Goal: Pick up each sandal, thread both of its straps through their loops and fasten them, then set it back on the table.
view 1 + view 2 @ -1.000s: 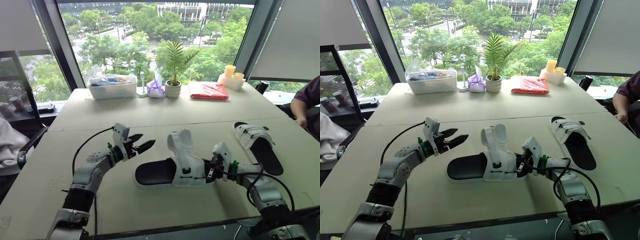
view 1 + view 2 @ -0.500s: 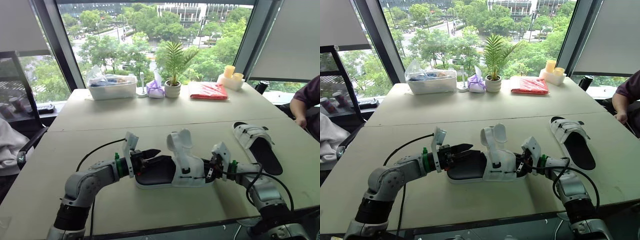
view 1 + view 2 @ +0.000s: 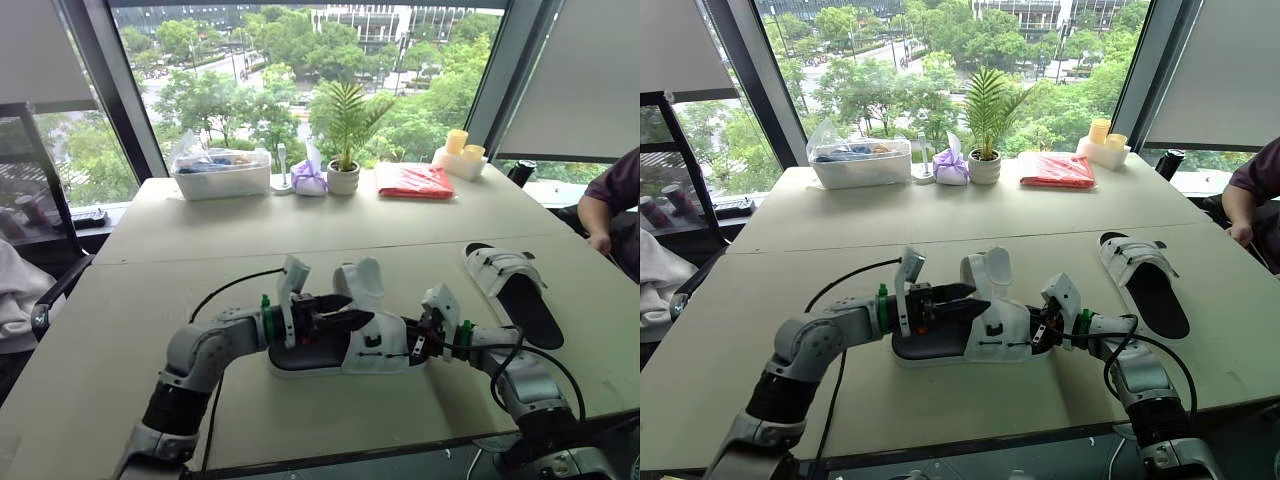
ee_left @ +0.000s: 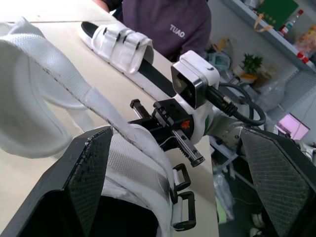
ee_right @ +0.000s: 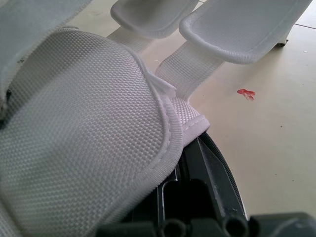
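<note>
Near the table's front edge, the unfastened sandal lay with both straps standing loose. The left gripper gaped wide around one strap. The right gripper met the sandal's side, its grip impossible to tell. The other sandal, by the right edge, looked already fastened.

Near sandal lies left of far sandal, seemingly apart.

You will find the near sandal, black footbed with a white woven upper, lying sole-down on the tabletop at centre front. Its two straps are unfastened and stand upright above the upper. The second sandal, of the same pattern, lies flat well apart to the right and farther back, with both straps closed across its upper.
</note>
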Available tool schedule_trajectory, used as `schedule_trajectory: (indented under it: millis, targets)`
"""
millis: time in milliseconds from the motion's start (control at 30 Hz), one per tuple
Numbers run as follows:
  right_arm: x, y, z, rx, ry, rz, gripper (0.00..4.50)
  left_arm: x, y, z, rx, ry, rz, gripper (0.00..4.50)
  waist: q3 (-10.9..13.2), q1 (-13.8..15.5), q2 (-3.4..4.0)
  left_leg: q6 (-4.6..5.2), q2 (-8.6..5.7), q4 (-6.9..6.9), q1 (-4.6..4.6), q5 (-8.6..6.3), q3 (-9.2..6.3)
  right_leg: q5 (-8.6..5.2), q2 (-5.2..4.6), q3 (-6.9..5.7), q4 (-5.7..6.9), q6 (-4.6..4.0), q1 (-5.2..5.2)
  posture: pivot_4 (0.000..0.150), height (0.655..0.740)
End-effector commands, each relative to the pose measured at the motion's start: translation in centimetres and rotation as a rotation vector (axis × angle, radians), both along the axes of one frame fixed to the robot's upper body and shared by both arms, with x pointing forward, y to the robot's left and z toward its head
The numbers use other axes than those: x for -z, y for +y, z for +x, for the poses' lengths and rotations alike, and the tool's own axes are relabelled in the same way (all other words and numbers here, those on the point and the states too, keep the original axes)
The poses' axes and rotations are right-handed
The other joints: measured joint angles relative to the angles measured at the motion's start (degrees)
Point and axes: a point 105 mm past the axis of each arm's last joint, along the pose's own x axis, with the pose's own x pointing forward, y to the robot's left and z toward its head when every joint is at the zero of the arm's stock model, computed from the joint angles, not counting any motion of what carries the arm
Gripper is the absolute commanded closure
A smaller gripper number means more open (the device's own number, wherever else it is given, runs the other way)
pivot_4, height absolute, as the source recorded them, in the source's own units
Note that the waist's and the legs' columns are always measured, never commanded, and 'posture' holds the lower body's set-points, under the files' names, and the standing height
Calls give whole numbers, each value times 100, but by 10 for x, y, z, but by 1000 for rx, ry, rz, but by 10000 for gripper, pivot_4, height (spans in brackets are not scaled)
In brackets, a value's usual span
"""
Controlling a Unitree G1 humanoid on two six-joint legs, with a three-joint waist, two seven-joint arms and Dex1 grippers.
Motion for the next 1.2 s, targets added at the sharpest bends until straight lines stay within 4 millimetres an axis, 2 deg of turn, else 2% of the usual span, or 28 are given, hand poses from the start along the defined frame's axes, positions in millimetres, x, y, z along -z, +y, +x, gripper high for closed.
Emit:
schedule_trajectory:
  millis: [33,100,267,333,633,767,933,1200]
  targets:
    - [22,2,-3,31,76,-22,45000,-8,-10,6,10,-34,8,4822,0,0,0,0,0,0,-1,0,0,0,0,0,-1,0,0,1500,7388]
    - [22,2,-3,36,74,-18,45000,-4,-16,14,-9,-34,47,11000,1,-2,-1,0,0,0,-1,0,0,0,0,0,-1,0,0,1500,7388]
    - [22,3,-2,41,73,-14,45000,-4,-25,20,-15,-39,67,36379,1,-10,-2,0,0,-1,-2,0,0,0,-1,0,-3,0,-5,1500,7388]
    - [22,3,-2,44,71,-13,45000,-5,-26,22,-22,-33,64,44461,1,-8,-3,0,0,-2,-2,0,0,0,-1,0,-2,0,-7,1500,7388]
    - [21,2,0,48,72,-14,45000,-25,-16,26,0,50,-69,44461,2,-15,-4,0,0,-3,-3,0,0,0,-2,0,-3,0,-9,1500,7388]
    - [22,2,0,41,78,-17,45000,-34,-9,20,53,100,-113,44461,3,-15,-5,0,0,-2,-4,0,0,1,-2,0,-5,1,-8,1500,7388]
    - [21,3,1,37,76,-16,45000,-29,0,16,75,104,-74,44461,3,-20,-5,0,0,-2,-3,0,0,1,-2,0,-4,1,-9,1500,7388]
    - [22,8,0,27,79,-10,45000,-19,0,14,107,115,-41,44461,3,-46,-6,0,0,-7,-4,0,0,1,-2,0,-9,0,-8,1500,7388]
